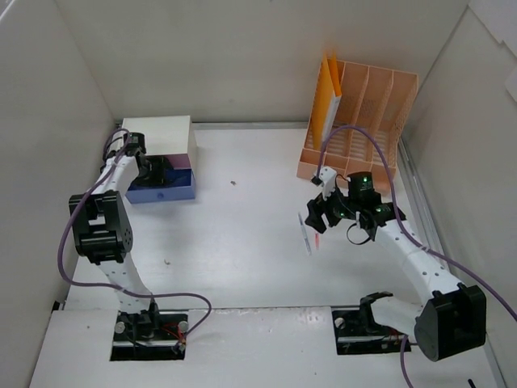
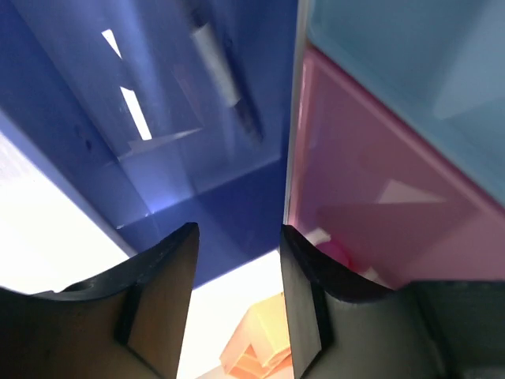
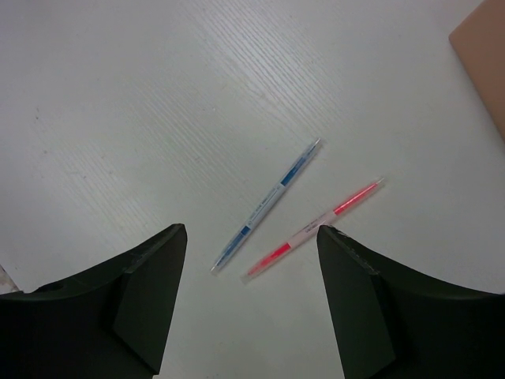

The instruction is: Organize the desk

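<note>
Right gripper (image 3: 251, 228), jaws apart and empty, hangs over blue pen (image 3: 268, 204) and red pen (image 3: 316, 227) on desk (image 3: 118, 95); both lie diagonal to my closing line.

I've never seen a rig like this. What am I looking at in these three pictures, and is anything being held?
Two robot arms are bolted at the near edge of a white desk. The wide picture comes from a fixed camera above and behind them, with the left arm on the left and the right arm on the right. The other two pictures come from cameras on the wrists, so the dark shapes at the bottom are the grippers themselves.

The left gripper is close against a small drawer box and looks into its blue drawer, where a pen lies. The right gripper hangs over a blue pen and a red pen on the desk. A peach rack with a yellow folder stands at the far right.

Both grippers are open and hold nothing.
</note>
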Tool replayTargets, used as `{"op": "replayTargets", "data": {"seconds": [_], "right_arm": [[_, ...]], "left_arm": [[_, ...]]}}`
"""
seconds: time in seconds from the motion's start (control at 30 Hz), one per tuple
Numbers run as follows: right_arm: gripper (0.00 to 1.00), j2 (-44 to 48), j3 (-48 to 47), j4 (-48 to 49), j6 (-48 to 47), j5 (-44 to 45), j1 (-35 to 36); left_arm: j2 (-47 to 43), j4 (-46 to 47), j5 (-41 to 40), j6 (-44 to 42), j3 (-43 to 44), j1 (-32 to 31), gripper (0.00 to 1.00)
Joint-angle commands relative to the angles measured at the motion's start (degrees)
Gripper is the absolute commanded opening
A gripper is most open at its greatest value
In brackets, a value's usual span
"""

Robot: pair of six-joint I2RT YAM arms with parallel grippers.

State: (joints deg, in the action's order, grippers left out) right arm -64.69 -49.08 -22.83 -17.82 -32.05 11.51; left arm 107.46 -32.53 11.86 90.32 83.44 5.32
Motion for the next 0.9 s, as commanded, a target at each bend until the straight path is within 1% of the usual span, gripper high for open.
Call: {"op": "replayTargets", "data": {"seconds": [0.0,0.07,0.1,0.13,0.17,0.2,0.23,0.27,0.3,0.33,0.37,0.4,0.43,0.47,0.5,0.53,0.57,0.6,0.63,0.67,0.7,0.77,0.8,0.87], "right_arm": [[0.65,0.62,-0.14,2.00,-0.28,0.50,-0.35],[0.62,-0.43,-0.31,2.00,0.15,1.20,-0.35],[0.56,-1.05,-0.40,1.91,0.59,1.64,-0.43],[0.50,-1.67,-0.75,1.82,2.08,2.34,-0.43],[0.43,-3.50,-1.02,1.82,2.79,3.91,-0.35],[0.29,-4.47,-1.28,1.56,3.32,5.06,-0.26],[0.23,-6.75,-1.80,1.04,4.71,6.29,-0.26],[0.19,-7.81,-2.24,0.77,4.99,8.56,-0.17],[0.16,-8.78,-2.68,0.86,5.60,9.80,-0.17],[0.15,-10.62,-3.56,0.77,7.09,11.38,-0.17],[0.16,-11.77,-4.00,0.60,7.71,14.36,-0.26],[0.21,-12.56,-4.96,0.33,8.41,15.69,0.18],[0.25,-14.66,-5.49,0.16,8.68,17.27,0.18],[0.34,-15.55,-5.85,-0.11,8.94,19.64,0.27],[0.37,-16.43,-6.63,-0.11,9.12,20.62,0.27],[0.41,-18.00,-6.99,-0.37,9.38,21.58,0.18],[0.46,-18.80,-7.34,-0.46,9.47,22.29,0.36],[0.48,-19.59,-7.87,-0.37,9.56,22.82,0.44],[0.49,-21.25,-8.40,-0.29,9.56,23.43,0.45],[0.50,-22.23,-8.40,-0.29,9.56,23.87,0.79],[0.50,-23.20,-9.01,-0.29,10.08,24.31,0.88],[0.49,-25.83,-9.54,-0.20,10.53,24.41,1.50],[0.49,-27.58,-10.15,-0.28,10.70,24.58,1.24],[0.47,-29.09,-10.42,-0.11,10.44,24.85,1.50]], "left_arm": [[-4.71,4.32,3.08,-1.28,0.68,0.48,0.42],[-5.94,4.58,3.87,-1.99,0.50,0.48,0.40],[-6.73,5.11,3.96,-2.60,-0.46,0.48,0.36],[-8.30,5.72,4.75,-2.96,-0.82,0.48,0.24],[-9.19,5.81,5.28,-3.66,-1.17,0.48,0.16],[-10.15,6.42,5.89,-4.79,-1.96,0.48,0.09],[-11.47,8.52,8.25,-9.07,-2.31,0.48,0.00],[-12.27,10.11,10.88,-11.72,-2.84,0.48,0.00],[-12.97,13.95,17.78,-14.62,-5.45,0.48,0.00],[-14.46,19.73,20.98,-19.17,-7.05,0.48,0.00],[-15.43,21.70,23.97,-21.05,-8.63,-0.30,0.00],[-18.31,24.33,26.61,-23.15,-12.39,-0.83,0.04],[-19.99,23.14,26.29,-28.40,-13.55,-2.06,0.09],[-21.75,21.30,25.16,-31.67,-14.44,-2.77,0.16],[-23.42,19.37,23.06,-34.57,-15.31,-3.47,0.32],[-26.57,14.91,21.99,-37.30,-15.50,-4.17,0.39],[-27.91,13.56,21.20,-41.50,-16.54,-5.66,0.44],[-31.05,13.03,21.45,-42.94,-17.95,-6.20,0.56],[-34.65,13.37,22.41,-44.60,-20.74,-6.98,0.76],[-34.69,13.98,22.42,-44.88,-22.34,-6.99,0.76],[-38.51,14.69,22.86,-45.23,-23.92,-7.69,0.79],[-42.05,15.75,22.60,-45.33,-27.69,-7.70,0.80],[-45.29,15.75,21.90,-45.06,-29.02,-8.22,0.80],[-48.65,16.10,21.63,-44.19,-32.96,-8.22,0.80]]}}
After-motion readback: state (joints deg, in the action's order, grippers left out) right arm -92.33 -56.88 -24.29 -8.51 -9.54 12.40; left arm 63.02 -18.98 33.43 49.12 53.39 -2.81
